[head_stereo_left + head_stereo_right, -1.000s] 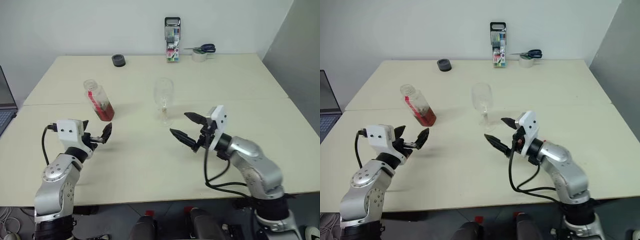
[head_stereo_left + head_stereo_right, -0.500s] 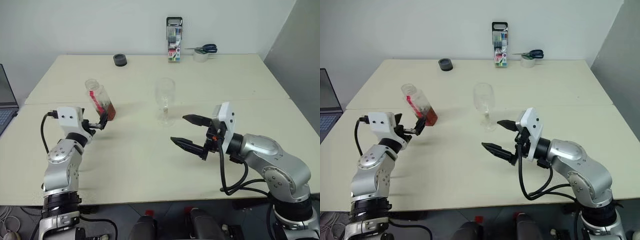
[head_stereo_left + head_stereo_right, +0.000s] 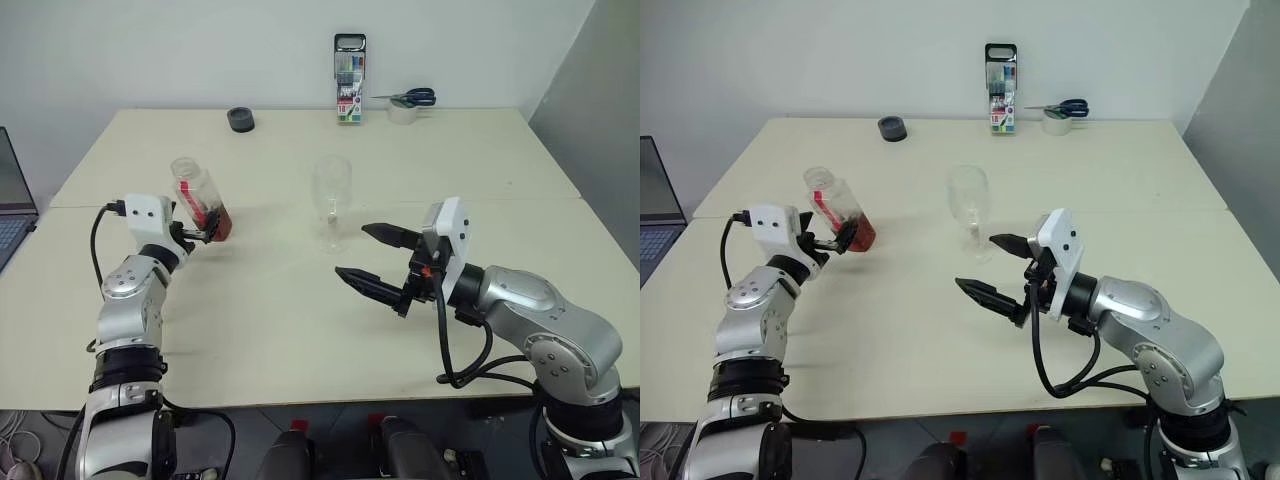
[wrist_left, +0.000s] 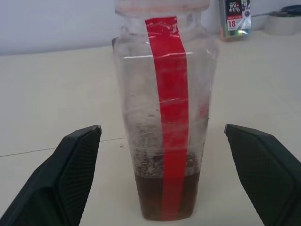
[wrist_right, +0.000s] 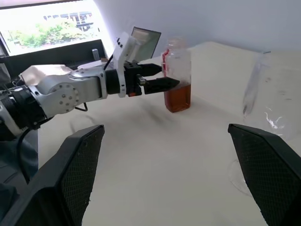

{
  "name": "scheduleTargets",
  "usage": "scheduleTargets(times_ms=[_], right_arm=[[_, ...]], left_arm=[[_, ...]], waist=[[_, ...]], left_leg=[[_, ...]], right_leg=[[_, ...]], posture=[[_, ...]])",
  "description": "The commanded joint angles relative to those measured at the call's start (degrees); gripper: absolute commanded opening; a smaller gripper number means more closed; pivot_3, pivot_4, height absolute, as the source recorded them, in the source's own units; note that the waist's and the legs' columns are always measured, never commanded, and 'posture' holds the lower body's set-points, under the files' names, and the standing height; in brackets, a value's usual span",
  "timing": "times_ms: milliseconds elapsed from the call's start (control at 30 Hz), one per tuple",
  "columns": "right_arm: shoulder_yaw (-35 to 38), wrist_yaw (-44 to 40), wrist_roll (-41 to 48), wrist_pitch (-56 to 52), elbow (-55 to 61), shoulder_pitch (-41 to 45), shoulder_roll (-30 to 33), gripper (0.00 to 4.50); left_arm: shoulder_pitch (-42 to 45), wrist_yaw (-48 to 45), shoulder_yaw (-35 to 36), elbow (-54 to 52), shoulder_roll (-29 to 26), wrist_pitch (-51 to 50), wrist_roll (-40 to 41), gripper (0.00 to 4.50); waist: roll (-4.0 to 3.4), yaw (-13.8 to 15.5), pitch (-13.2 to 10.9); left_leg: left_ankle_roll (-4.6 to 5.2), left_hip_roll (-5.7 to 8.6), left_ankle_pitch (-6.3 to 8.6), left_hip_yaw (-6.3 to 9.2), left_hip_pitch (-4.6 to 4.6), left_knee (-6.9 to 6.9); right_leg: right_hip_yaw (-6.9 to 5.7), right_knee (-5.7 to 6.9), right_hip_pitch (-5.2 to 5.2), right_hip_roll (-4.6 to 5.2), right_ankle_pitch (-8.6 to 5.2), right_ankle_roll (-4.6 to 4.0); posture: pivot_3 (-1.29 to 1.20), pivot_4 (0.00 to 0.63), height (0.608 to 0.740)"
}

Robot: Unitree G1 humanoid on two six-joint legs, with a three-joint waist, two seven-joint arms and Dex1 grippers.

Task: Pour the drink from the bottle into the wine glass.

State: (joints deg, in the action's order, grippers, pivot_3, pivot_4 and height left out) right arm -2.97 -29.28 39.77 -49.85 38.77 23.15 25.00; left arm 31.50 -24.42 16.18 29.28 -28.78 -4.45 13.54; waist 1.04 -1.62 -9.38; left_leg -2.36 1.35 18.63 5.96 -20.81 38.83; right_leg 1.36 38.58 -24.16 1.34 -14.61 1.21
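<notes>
- Tabletop first: big cream-coloured matte table (image 3: 300, 330), smooth flat surface with a thin seam running across the middle, pushed up against a plain white wall.
- Right gripper (image 3: 376, 259) on a chunky silver-metal arm with a white plastic block at the wrist. Two pointed black fingers spread wide, nothing between them. It hangs over the table, just in front of the glass and a bit to its right, not touching it.
- Left gripper (image 3: 198, 232) is the same build, slimmer from this angle. Its textured black fingers (image 4: 70, 179) stand wide, one on each side of the bottle's lower half, with clear gaps both sides, so no contact.
- Small clear plastic bottle with a narrow red strip down its side (image 4: 164, 122) stands upright on the left half of the table. Squarish body, rounded shoulders, a little crinkly and cloudy inside.
- Reddish-brown translucent drink (image 4: 150, 197) fills only the bottom part of the bottle.
- Clear stemmed wine glass with a rounded bowl (image 3: 331, 185) stands upright near the table's middle, well apart from the bottle. Thin stem, round foot.
- Tall clear marker case with a black handle (image 3: 349, 80) stands at the back edge.
- Blue-handled scissors on a pale tape roll (image 3: 403, 105), just right of the case.
- Dark round roll of tape (image 3: 238, 120), back left.
</notes>
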Motion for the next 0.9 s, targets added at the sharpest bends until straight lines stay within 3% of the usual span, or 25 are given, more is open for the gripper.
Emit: scheduleTargets(times_ms=[33,200,300,533,900], right_arm=[[1.6,-0.1,1.8,0.4,2.6,0.6,1.1,4.49],[2.1,1.1,2.3,0.3,2.5,0.1,1.9,4.49],[2.4,2.0,2.6,0.4,2.3,0.1,2.0,4.5],[2.4,3.6,2.5,0.7,2.4,0.0,1.8,4.5],[1.3,5.6,-4.2,6.5,-1.1,-0.3,0.8,4.5]], left_arm=[[4.1,-0.8,-0.4,6.2,-0.3,4.9,-1.2,4.5],[8.9,-0.1,-1.1,15.6,-0.2,10.0,-2.8,4.5],[10.8,0.0,-1.0,19.8,-0.1,12.0,-2.9,3.89],[11.6,-0.9,-1.7,22.6,0.2,14.5,-3.2,1.77],[18.0,-2.0,-6.7,17.6,-1.8,12.2,-7.8,1.68]], waist=[[0.0,0.0,0.0],[0.0,0.0,0.0],[0.0,0.0,0.0],[0.01,0.0,0.0],[0.1,0.0,-0.1]], left_leg=[[0.0,0.0,0.0,0.05,-0.03,0.01],[0.0,0.0,0.0,0.16,-0.07,0.01],[0.0,0.01,0.0,0.17,-0.08,0.01],[0.0,0.01,0.0,0.19,-0.08,0.01],[0.02,0.06,-0.01,0.23,-0.12,0.04]], right_leg=[[-0.08,-0.01,0.0,0.01,0.0,0.0],[-0.24,-0.02,0.0,0.04,0.0,0.0],[-0.26,-0.02,0.0,0.04,0.0,0.0],[-0.27,0.0,0.01,0.05,0.0,0.0],[-0.34,0.03,0.0,0.04,0.0,0.0]], posture=[[0.0,0.15,0.74],[0.0,0.15,0.74],[0.0,0.15,0.74],[0.0,0.15,0.74],[0.0,0.15,0.74]])
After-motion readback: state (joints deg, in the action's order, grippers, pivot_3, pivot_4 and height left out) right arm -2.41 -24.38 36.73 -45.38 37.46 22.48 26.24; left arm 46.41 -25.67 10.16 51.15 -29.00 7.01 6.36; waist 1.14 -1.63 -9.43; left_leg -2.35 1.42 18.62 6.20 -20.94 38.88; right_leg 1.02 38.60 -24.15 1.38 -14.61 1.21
